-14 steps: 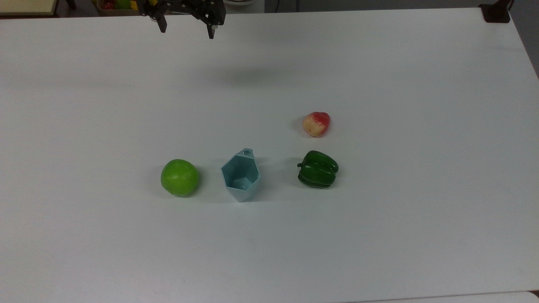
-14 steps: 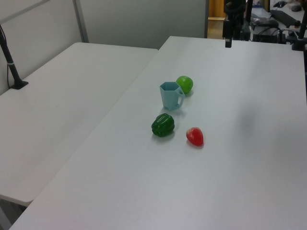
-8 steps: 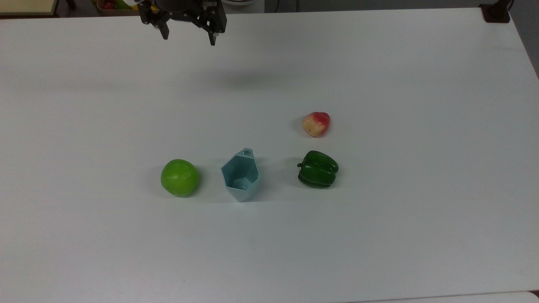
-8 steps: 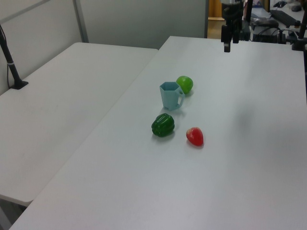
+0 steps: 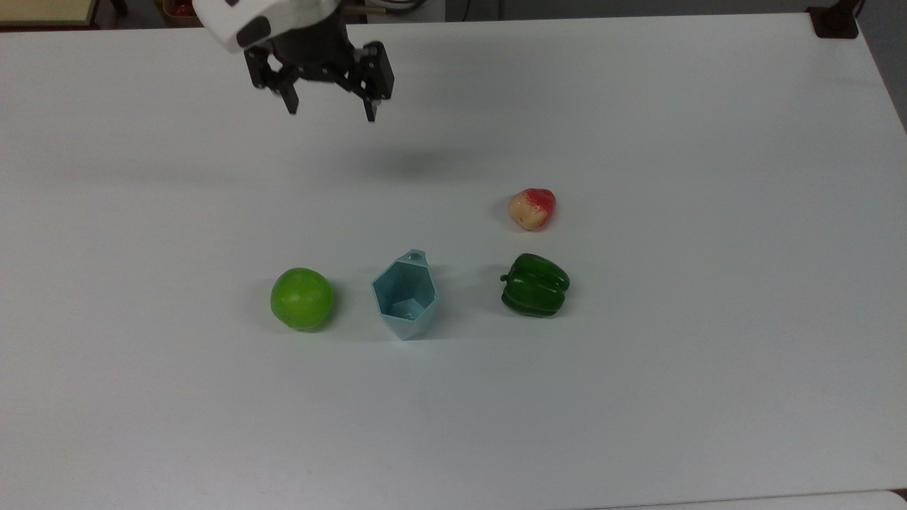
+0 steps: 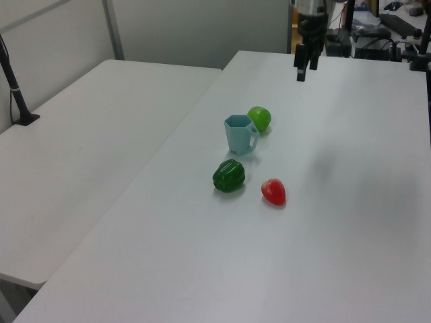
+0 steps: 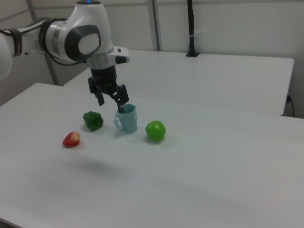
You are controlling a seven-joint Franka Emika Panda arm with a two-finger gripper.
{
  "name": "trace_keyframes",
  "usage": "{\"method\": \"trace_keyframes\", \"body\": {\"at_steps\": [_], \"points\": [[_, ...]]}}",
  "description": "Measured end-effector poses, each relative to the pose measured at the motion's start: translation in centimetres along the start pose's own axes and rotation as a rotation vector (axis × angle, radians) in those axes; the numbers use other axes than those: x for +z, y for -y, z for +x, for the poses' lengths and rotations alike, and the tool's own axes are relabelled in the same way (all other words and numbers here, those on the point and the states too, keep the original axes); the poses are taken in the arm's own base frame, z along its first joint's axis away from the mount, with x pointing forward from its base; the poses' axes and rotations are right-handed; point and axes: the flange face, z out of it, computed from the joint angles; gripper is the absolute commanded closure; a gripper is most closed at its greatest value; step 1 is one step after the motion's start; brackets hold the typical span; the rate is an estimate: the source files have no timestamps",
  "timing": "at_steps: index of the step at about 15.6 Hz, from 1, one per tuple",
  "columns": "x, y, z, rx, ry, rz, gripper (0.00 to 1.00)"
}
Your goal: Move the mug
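Blue mug upright, untouched.

Gripper pointing down, fingers spread apart, holding nothing, white wrist above.

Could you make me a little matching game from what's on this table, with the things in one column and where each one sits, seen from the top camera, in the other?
Things:
1. mug
2. green apple
3. green pepper
4. strawberry

Places, in the top view:
A. farthest toward the top view's left of the four
B. directly above the pepper in the top view, nearer the table's far edge
C. between the apple and the pepper
D. just below the red fruit in the top view

Pairs: 1-C, 2-A, 3-D, 4-B
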Motion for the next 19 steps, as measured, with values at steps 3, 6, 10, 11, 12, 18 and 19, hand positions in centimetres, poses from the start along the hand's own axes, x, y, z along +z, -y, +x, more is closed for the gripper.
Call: {"method": "trace_keyframes", "body": {"at_steps": [3, 6, 10, 11, 12, 18, 19], "points": [[3.4, 2.7, 2.0, -0.019, -0.044, 0.007, 0.0], [7.5, 5.3, 3.8, -0.023, -0.085, 0.012, 0.0], [10.0, 5.6, 4.5, -0.022, -0.074, 0.011, 0.0], [10.3, 5.7, 4.8, -0.024, -0.076, 0.012, 0.0], [10.6, 6.1, 5.0, -0.028, -0.075, 0.013, 0.0], [14.3, 8.5, 6.8, -0.004, -0.093, -0.003, 0.0], [14.7, 8.7, 6.9, -0.006, -0.096, -0.002, 0.0]]}}
